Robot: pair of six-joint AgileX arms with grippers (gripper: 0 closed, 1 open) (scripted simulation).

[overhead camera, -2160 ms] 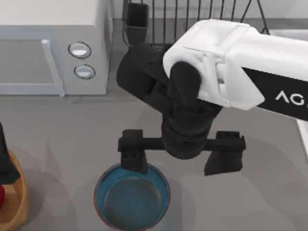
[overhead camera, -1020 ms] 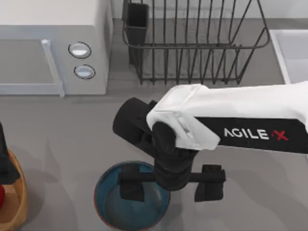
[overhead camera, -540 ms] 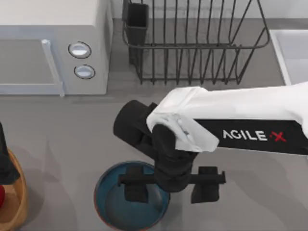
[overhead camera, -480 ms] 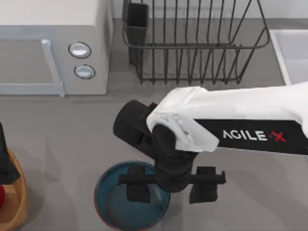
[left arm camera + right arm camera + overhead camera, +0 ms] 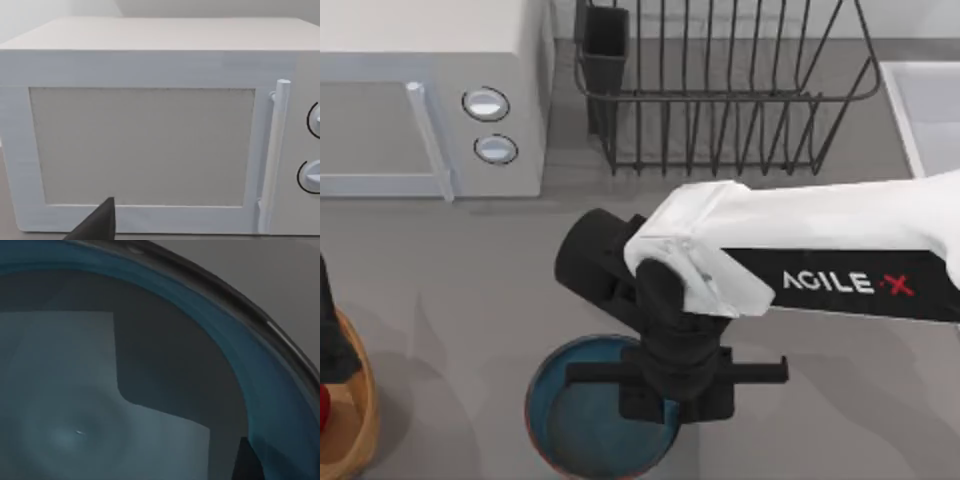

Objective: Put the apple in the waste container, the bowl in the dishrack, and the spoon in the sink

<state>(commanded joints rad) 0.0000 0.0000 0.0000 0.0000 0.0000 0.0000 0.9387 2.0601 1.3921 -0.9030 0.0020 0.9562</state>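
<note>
The bowl [image 5: 590, 425], blue-teal inside with a reddish-brown rim, sits at the table's front centre. My right gripper [image 5: 678, 392] reaches down over the bowl's right side and is shut on the rim, one finger inside and one outside. In the right wrist view the bowl's inside [image 5: 100, 390] is seen from close up, with a dark fingertip [image 5: 247, 462] against the wall. A sliver of the red apple [image 5: 323, 408] lies within the waste container [image 5: 355, 420] at the left edge. My left gripper [image 5: 328, 340] hangs just above it. The dishrack [image 5: 720, 90] stands at the back. The sink [image 5: 930, 110] is at the right. The spoon is out of view.
A white microwave [image 5: 430, 100] stands at the back left and faces the left wrist camera as the microwave door [image 5: 140, 145]. The dishrack's dark cutlery cup [image 5: 605, 45] sits at its left corner. Bare grey table lies between the bowl and the rack.
My right gripper's fingers have drawn together from wide apart onto the bowl's right rim. The bowl has shifted slightly to the right. The left arm has not moved.
</note>
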